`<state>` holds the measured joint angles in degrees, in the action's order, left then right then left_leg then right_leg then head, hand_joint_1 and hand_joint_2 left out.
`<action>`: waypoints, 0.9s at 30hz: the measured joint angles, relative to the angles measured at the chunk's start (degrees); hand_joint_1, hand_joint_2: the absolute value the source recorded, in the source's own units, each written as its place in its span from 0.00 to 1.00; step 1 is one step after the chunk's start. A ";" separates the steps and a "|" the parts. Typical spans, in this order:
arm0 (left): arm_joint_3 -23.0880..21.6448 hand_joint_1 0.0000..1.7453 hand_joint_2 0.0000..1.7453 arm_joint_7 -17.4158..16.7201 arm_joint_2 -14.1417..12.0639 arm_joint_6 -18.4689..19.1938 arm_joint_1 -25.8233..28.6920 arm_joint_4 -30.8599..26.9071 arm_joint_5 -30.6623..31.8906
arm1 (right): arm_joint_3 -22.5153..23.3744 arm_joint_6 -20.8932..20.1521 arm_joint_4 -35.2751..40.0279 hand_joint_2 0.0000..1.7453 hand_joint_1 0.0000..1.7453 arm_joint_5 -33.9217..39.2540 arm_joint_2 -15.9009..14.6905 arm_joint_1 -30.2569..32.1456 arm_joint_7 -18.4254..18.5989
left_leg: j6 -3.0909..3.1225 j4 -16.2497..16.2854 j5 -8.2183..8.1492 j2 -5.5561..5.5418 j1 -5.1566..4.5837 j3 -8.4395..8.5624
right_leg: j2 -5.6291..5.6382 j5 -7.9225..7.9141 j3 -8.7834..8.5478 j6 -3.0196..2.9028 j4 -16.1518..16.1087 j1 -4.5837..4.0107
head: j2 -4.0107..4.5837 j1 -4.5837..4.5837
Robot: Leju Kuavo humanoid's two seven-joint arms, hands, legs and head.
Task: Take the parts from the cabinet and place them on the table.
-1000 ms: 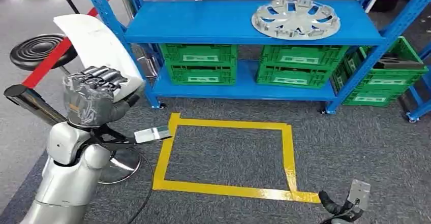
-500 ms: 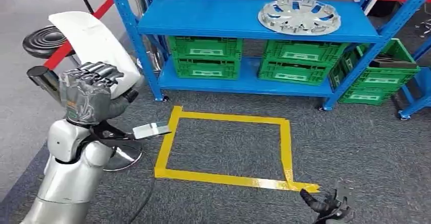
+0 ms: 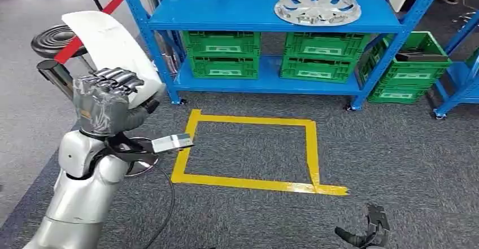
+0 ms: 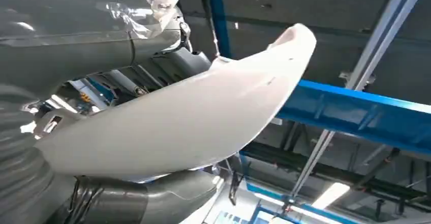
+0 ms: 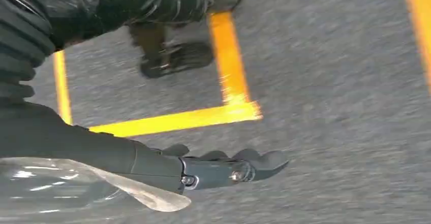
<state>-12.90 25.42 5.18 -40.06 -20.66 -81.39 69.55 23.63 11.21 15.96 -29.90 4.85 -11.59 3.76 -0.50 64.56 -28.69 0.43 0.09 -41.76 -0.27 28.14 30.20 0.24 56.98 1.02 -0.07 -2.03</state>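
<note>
My left hand (image 3: 107, 103) is raised at the left and grips a curved white panel (image 3: 110, 48); the left wrist view has the same white panel (image 4: 193, 117) clamped between the thumb and fingers. A silver wheel cover (image 3: 317, 7) lies on the top shelf of the blue cabinet (image 3: 226, 18). My right hand (image 3: 364, 235) hangs low at the bottom right, above the grey carpet. The right wrist view has that right hand (image 5: 223, 165) with fingers stretched out and holding nothing.
Green crates (image 3: 223, 51) fill the cabinet's lower shelf, and another green crate (image 3: 406, 71) stands to its right. A yellow tape rectangle (image 3: 248, 150) marks the carpet. A black stool (image 3: 53, 37) and a red barrier bar (image 3: 85, 37) stand at the left.
The whole view has shifted: the cabinet and tape rectangle slid left and up in the picture, so the camera moved. My left hand keeps its hold on the white panel. The right hand sits lower.
</note>
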 joint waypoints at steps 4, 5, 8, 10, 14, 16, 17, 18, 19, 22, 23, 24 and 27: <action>-0.04 1.00 1.00 -0.02 -0.05 0.00 -0.24 0.70 -0.59 | -0.39 -0.15 -0.07 1.00 0.00 -0.18 -0.48 0.67 1.03 | -0.30 11.76 -2.05 -0.01 0.14 0.31 | 0.00 -3.21 4.72 0.13 0.59 -0.10 | 0.00 0.02; -0.04 1.00 1.00 -0.02 -0.05 0.00 -0.30 0.79 -0.66 | -0.44 -0.20 -0.09 1.00 0.00 -0.18 -0.48 0.78 1.12 | -0.20 10.87 -0.38 -0.01 0.14 1.58 | 0.00 -3.60 5.52 0.24 0.76 -0.10 | 0.00 0.02; -0.17 1.00 1.00 0.20 0.00 -0.02 -0.97 1.18 -0.83 | -0.77 -0.19 -0.09 1.00 0.00 -0.20 -0.48 0.94 1.21 | 1.13 -4.22 -1.49 -0.12 -0.21 13.41 | 0.11 -5.22 8.08 0.93 1.59 -0.32 | 0.00 0.02; -0.48 1.00 1.00 0.33 0.04 -0.02 -1.31 1.33 -1.09 | -0.83 -0.19 -0.09 1.00 0.00 -0.18 -0.50 0.98 1.18 | 1.38 -7.66 -2.60 -0.07 -0.54 14.61 | 0.03 -6.48 8.17 1.59 1.19 -0.19 | -0.02 0.15; -0.72 1.00 1.00 0.15 0.09 0.00 -1.38 1.66 -1.09 | -0.83 -0.17 -0.17 1.00 0.00 -0.11 -0.75 1.40 1.23 | 3.19 -8.35 -0.13 0.23 -0.23 13.24 | 0.16 -4.26 10.03 2.83 3.09 0.11 | 0.00 0.28; -0.83 1.00 1.00 -0.02 0.15 0.00 -1.31 1.77 -0.90 | -0.88 -0.22 -0.26 1.00 0.00 -0.11 -0.72 1.50 1.25 | 3.53 -8.27 0.84 0.23 -0.38 11.95 | 0.16 1.06 13.00 3.17 11.91 0.20 | 0.00 0.33; -0.85 1.00 1.00 -0.05 0.15 0.00 -1.27 1.90 -0.72 | -0.87 -0.19 -0.31 1.00 0.00 -0.11 -0.75 1.57 1.25 | 3.57 -8.14 1.37 0.22 -0.50 11.14 | 0.17 3.11 14.41 3.26 16.49 0.17 | 0.00 0.40; -0.85 1.00 1.00 -0.13 0.15 0.00 -1.18 2.03 -0.70 | -0.88 -0.17 -0.33 1.00 0.00 -0.13 -0.81 1.63 1.27 | 3.52 -7.99 1.78 0.21 -0.55 10.46 | 0.17 3.76 14.58 3.31 18.39 0.12 | -0.02 0.37; -0.85 1.00 1.00 -0.20 0.15 0.00 -1.07 2.12 -0.70 | -0.88 -0.11 -0.33 1.00 0.00 -0.20 -0.83 1.67 1.25 | 3.43 -7.84 2.07 0.17 -0.57 9.95 | 0.17 3.19 13.32 3.26 17.51 0.11 | 0.00 0.40; -0.87 1.00 1.00 -0.35 0.15 0.00 -1.04 2.16 -0.70 | -0.92 0.09 -0.33 1.00 0.00 -0.46 -0.83 1.64 1.27 | 3.04 -7.42 2.52 0.18 -0.59 9.29 | 0.16 -1.54 3.52 2.69 3.75 0.10 | 0.00 0.37; -0.87 1.00 1.00 -0.35 0.17 -0.02 -1.07 2.16 -0.70 | -0.98 0.16 -0.35 1.00 0.00 -0.50 -0.83 1.51 1.27 | 2.72 -7.29 2.68 0.27 -0.86 8.99 | 0.21 -0.19 1.63 2.37 1.00 -0.07 | -0.02 0.35; -0.90 1.00 1.00 -0.35 0.17 0.00 -1.18 2.19 -0.70 | -1.09 0.20 -0.35 1.00 0.00 -0.55 -0.83 1.50 1.23 | 2.47 -6.83 2.82 0.24 -0.93 8.58 | 0.24 -0.57 1.56 2.01 0.49 -0.20 | -0.02 0.22; -0.94 1.00 1.00 -0.35 0.26 -0.02 -1.11 2.21 -0.66 | -1.29 0.29 -0.39 1.00 0.00 -0.68 -0.85 1.79 1.27 | 1.51 -6.99 3.40 0.24 -0.70 8.34 | 0.20 -1.02 1.96 1.15 0.56 -0.42 | 0.00 0.29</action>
<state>-13.84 25.07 5.44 -40.09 -21.77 -79.19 68.89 22.34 11.50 15.56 -30.58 4.00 -9.80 5.03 1.01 57.57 -25.29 0.67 -0.61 -33.42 -0.08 27.12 32.16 1.39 57.54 0.60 -0.07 -1.75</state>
